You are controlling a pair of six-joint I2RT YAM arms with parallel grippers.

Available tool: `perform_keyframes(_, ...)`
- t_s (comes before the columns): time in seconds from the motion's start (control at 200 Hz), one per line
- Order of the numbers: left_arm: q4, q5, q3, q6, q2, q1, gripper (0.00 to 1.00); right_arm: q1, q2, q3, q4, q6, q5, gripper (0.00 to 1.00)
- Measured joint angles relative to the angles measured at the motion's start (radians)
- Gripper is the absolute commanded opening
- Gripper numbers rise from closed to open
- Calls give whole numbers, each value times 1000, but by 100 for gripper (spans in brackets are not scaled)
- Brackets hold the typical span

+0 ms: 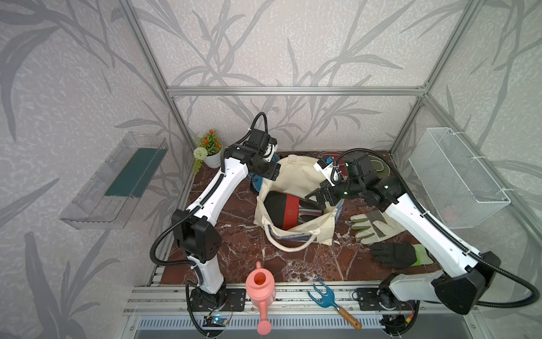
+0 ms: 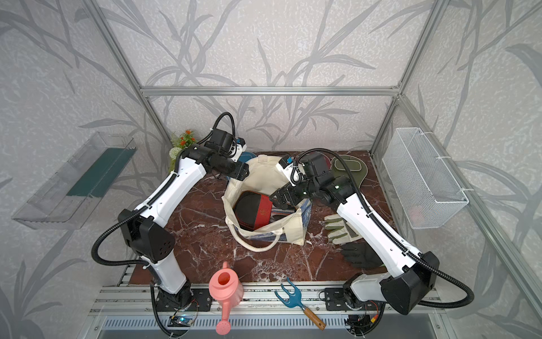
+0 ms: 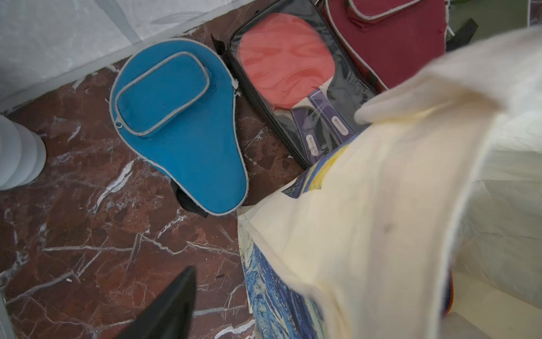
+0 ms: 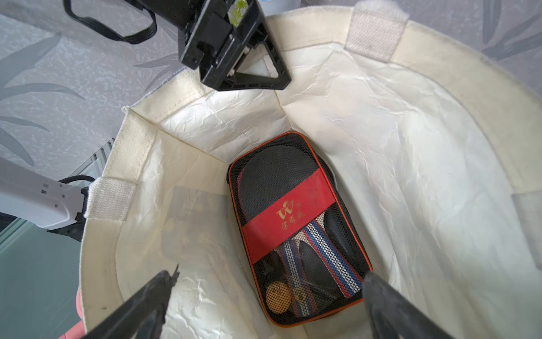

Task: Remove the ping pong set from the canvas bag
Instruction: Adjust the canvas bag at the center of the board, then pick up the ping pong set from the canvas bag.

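Note:
The cream canvas bag stands open mid-table. At its bottom lies a black-and-red mesh case holding paddles and an orange ball. My right gripper hangs open over the bag's mouth, above the case. My left gripper straddles the bag's far-left rim, open, with marble showing between one finger and the canvas. The other finger is hidden. Behind the bag lie a blue cover, a red-faced paddle in a clear case, a maroon cover and an olive cover.
Grey-white gloves and a black glove lie under the right arm. A pink watering can and blue hand fork sit at the front rail. A potted plant stands back left, a wire basket on the right wall.

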State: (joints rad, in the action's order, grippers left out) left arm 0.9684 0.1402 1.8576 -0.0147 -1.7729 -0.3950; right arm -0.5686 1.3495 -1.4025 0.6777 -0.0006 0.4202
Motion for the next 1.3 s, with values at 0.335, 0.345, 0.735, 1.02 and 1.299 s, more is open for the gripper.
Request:
perform_keyframes(0.335, -120, 133, -160, 34, 144, -5, 0, -122, 32, -27, 15, -96, -87, 99)
perform_keyframes(0.345, -124, 137, -168, 35, 151, -5, 0, -130, 34, -27, 15, -101, -90, 99)
perform_keyframes(0.735, -288, 226, -389, 80, 369, -6, 0, -237, 219, 72, -35, -117, -320, 99)
perform_keyframes(1.02, -359, 261, -457, 85, 391, -5, 0, -168, 296, 104, -80, -101, -398, 99)
perform_keyframes(1.299, -381, 328, -460, 73, 370, -5, 0, -79, 374, 103, -175, -104, -292, 99)
